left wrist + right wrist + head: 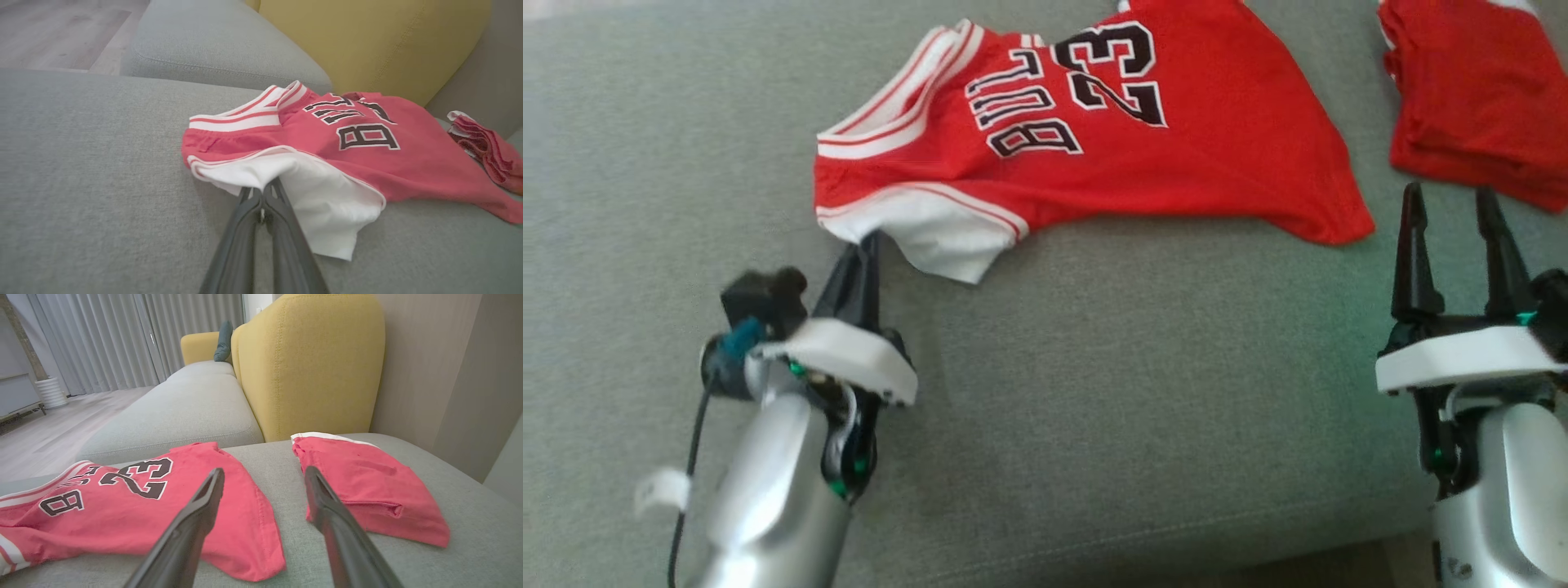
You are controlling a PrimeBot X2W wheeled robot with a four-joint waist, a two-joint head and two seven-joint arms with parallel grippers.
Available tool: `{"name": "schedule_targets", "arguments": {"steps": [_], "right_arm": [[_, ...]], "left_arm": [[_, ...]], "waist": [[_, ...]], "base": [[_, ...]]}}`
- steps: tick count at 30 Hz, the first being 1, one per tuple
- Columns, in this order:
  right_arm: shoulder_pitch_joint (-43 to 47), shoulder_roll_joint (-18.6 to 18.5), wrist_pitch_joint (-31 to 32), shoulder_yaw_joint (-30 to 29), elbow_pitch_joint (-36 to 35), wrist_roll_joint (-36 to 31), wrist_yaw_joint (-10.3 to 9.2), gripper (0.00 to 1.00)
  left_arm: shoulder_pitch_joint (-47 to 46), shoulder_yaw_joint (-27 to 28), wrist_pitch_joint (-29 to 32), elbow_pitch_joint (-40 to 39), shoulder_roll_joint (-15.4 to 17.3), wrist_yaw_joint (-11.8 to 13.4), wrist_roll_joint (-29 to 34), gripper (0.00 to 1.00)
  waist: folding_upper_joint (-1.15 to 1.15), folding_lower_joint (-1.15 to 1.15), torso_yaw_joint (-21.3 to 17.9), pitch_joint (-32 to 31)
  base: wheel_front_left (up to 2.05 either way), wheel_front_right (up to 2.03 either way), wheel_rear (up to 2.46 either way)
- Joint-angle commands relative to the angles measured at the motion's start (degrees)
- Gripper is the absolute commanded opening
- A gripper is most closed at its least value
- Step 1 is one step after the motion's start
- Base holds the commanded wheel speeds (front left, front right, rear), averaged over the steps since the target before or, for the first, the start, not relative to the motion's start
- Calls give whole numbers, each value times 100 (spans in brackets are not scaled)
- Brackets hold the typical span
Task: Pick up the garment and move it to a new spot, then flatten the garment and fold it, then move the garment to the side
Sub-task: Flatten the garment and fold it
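Closest to me, the left gripper [263, 192] has its fingers clenched on the white sleeve edge of the red jersey [1143, 175], which lies spread on the grey sofa seat [1094, 408]. I see the right gripper [1450, 200] with fingers released, just beside the jersey's hem, near a folded red garment [1478, 90].

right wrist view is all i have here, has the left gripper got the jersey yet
Observer: Yes, the left gripper is shut on the jersey, pinching its white sleeve.
Operator: coming in from where
Observer: From the robot's side of the grey cushion, fingers pointing away from the robot.
Operator: sleeve lifted
Observer: Yes, the pinched edge is raised a little off the cushion.
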Motion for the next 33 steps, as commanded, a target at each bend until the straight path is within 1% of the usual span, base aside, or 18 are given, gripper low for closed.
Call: {"name": "schedule_targets", "arguments": {"steps": [1, 4, 6, 7, 9, 13, 16, 19, 22, 25, 28, 30, 33], "right_arm": [[-27, -18, -47, 118, -166, 31, 37, 100], [36, -18, -20, 116, -137, 9, 37, 100], [77, -18, -2, 102, -122, 3, 37, 100], [77, -18, -2, 102, -122, 3, 37, 100], [122, -18, 15, 95, -115, 13, 37, 100], [193, -18, 29, 82, -100, 33, 37, 100], [223, -18, 31, 79, -110, 47, 37, 100], [225, -18, 30, 64, -119, 61, 37, 100], [178, -18, 32, 84, -98, 72, 37, 100], [107, -18, 32, 144, -87, 86, 37, 100], [44, -18, 33, 138, -91, 68, 37, 100], [10, -18, 29, 132, -95, 69, 37, 100], [-46, -18, 9, 148, -96, 85, 37, 100]], "left_arm": [[121, 181, -70, -362, 68, -47, 62, 0], [519, 100, -70, -881, 57, -107, 97, 0], [822, 19, -48, -1238, 84, -111, 118, 0], [822, 19, -48, -1238, 84, -111, 118, 0], [1145, -59, 90, -1668, 144, -96, 128, 0], [1893, -216, 657, -2661, 325, -25, 98, 0], [2471, -257, 1155, -3350, 434, 100, -21, 0], [2855, -227, 1586, -3721, 504, 217, -198, 0], [2872, -150, 1779, -3683, 495, 286, -344, 0], [2601, -58, 1761, -3401, 523, 310, -328, 0], [2230, 79, 1715, -3015, 512, 311, -395, 3], [1971, 186, 1684, -2701, 529, 317, -435, 1], [1606, 301, 1566, -2269, 572, 291, -452, 2]], "waist": [[0, 0, 137, -123], [0, 0, 304, -278], [0, 0, 414, -371], [0, 0, 414, -371], [0, 0, 509, -445], [0, 0, 642, -532], [0, 0, 678, -531], [0, 0, 692, -485], [0, 0, 662, -411], [0, 0, 591, -315], [0, 0, 513, -203], [0, 0, 455, -126], [0, 0, 374, -3]], "base": [[0, 0, 0], [0, 0, 0], [0, 0, 0], [0, 0, 0], [0, 0, 0], [0, 0, 0], [0, 0, 0], [0, 0, 0], [0, 0, 0], [0, 0, 0], [0, 0, 0], [0, 0, 0], [0, 0, 0]]}}
